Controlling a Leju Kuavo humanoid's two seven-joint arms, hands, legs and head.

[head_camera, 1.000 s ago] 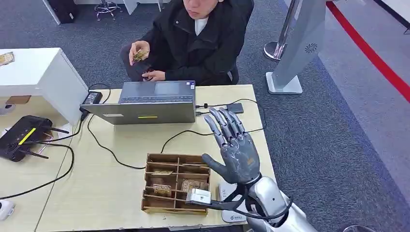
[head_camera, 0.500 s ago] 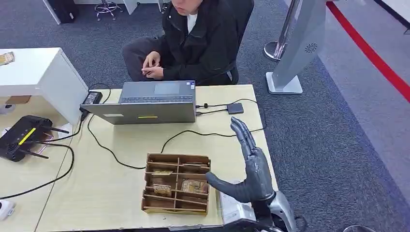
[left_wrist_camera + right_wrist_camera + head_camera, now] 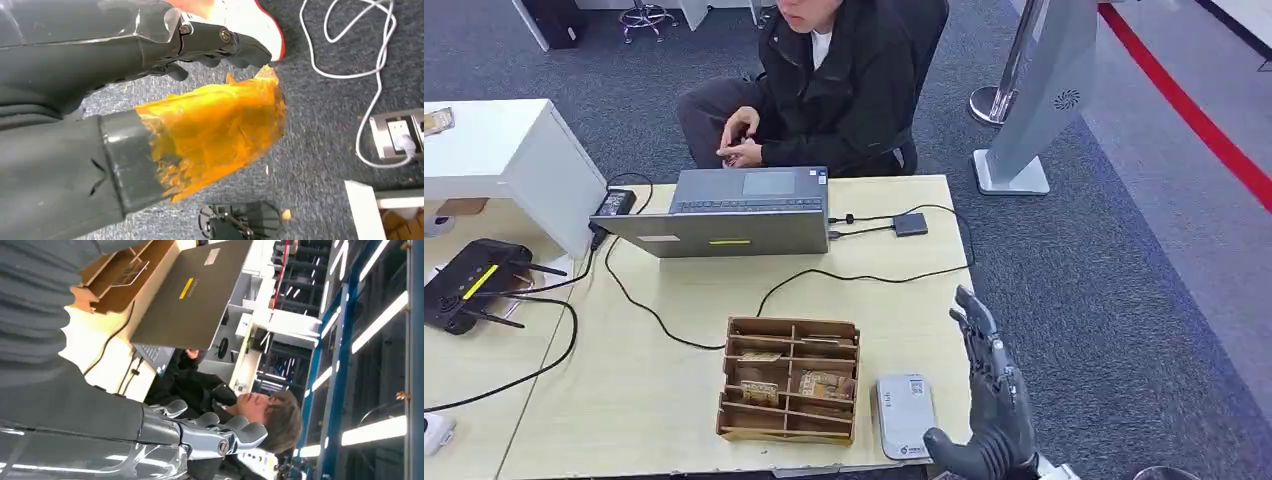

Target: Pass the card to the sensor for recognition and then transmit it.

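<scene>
R hand (image 3: 986, 420), dark grey metal, is edge-on at the desk's (image 3: 674, 400) near right corner, fingers (image 3: 976, 325) straight and apart, grasping nothing. L hand (image 3: 150, 55) hangs over grey carpet w/ fingers released and empty, thumb wrapped in crinkled orange tape (image 3: 215, 130). Cards (image 3: 822, 383), brownish and flat, lie in the slotted wooden box (image 3: 790, 379) on the pale wood desk; flat white rounded-rect sensor (image 3: 904, 414) is just beside the box, near R hand.

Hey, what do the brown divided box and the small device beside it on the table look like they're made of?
The brown divided box looks like thin laser-cut wood or stiff cardboard: matte, with darker slotted edges. The small light grey device appears to be smooth plastic, with rounded corners and a printed label.
</scene>
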